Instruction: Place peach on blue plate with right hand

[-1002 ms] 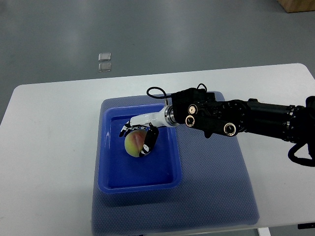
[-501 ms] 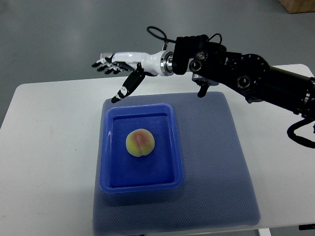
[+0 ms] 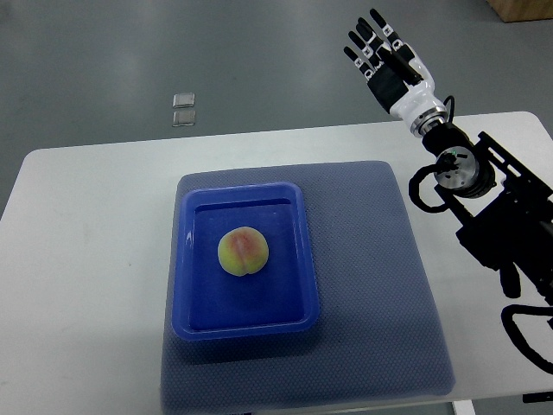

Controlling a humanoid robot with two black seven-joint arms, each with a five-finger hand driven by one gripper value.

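Peach (image 3: 243, 252) in the blue plate (image 3: 298, 259), well apart from the right hand's (image 3: 390, 65) outstretched, empty fingers (image 3: 366, 39).

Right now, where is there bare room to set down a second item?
Bare mat lies right of the blue plate, up to the right arm. Bare white table lies left of the mat. The peach fills the plate's middle. The right hand is raised beyond the table's far edge.

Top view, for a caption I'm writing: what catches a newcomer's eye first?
A peach sits alone in the middle of the blue plate, a rectangular tray on a blue-grey mat. At the upper right, the right hand is raised beyond the white table, fingers spread, holding nothing.
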